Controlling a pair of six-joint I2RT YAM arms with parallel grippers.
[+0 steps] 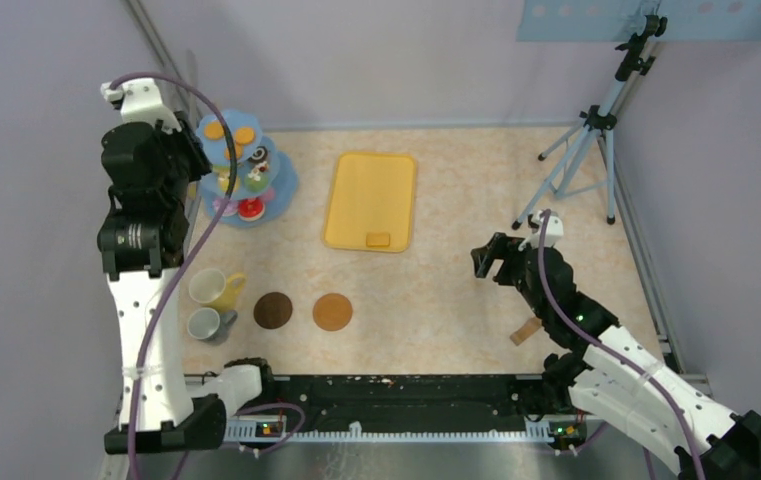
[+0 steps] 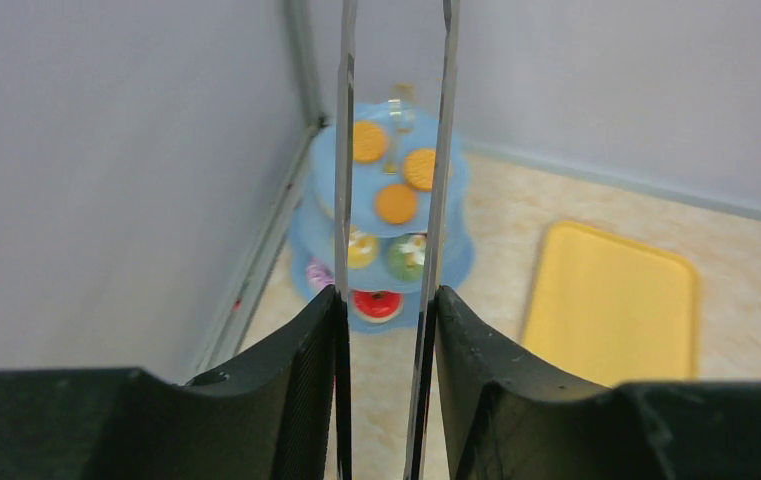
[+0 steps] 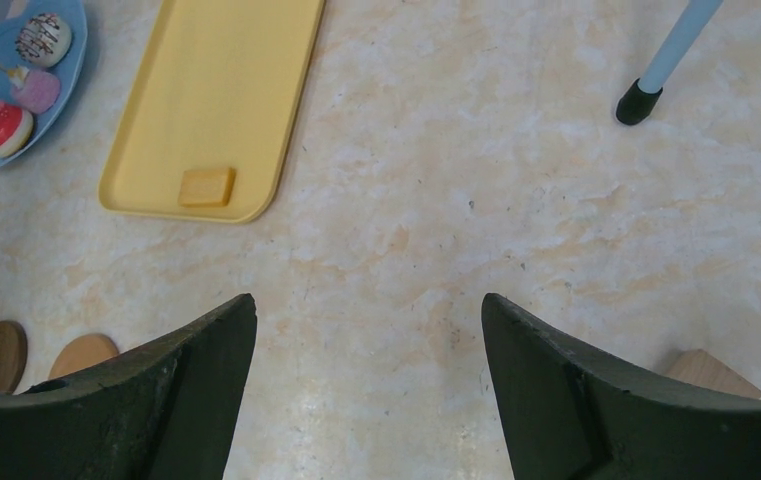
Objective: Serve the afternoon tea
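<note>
A blue tiered stand (image 1: 278, 188) at the back left holds toy doughnuts and cakes, with round orange biscuits (image 1: 228, 131) on its top tier. My left gripper (image 1: 191, 155) is raised beside it and shut on long metal tongs (image 2: 344, 150), whose two arms frame the stand (image 2: 461, 255). A yellow mug (image 1: 218, 289), a grey-white mug (image 1: 206, 324), a dark coaster (image 1: 273, 311) and a lighter coaster (image 1: 333, 312) sit at the front left. My right gripper (image 1: 486, 258) is open and empty above bare table (image 3: 368, 300).
A yellow tray (image 1: 371, 195) lies mid-table with one small square orange piece (image 3: 206, 186) at its near end. A wooden block (image 1: 526, 331) lies by the right arm. A tripod (image 1: 586, 150) stands at the back right. Walls close in on the left and back.
</note>
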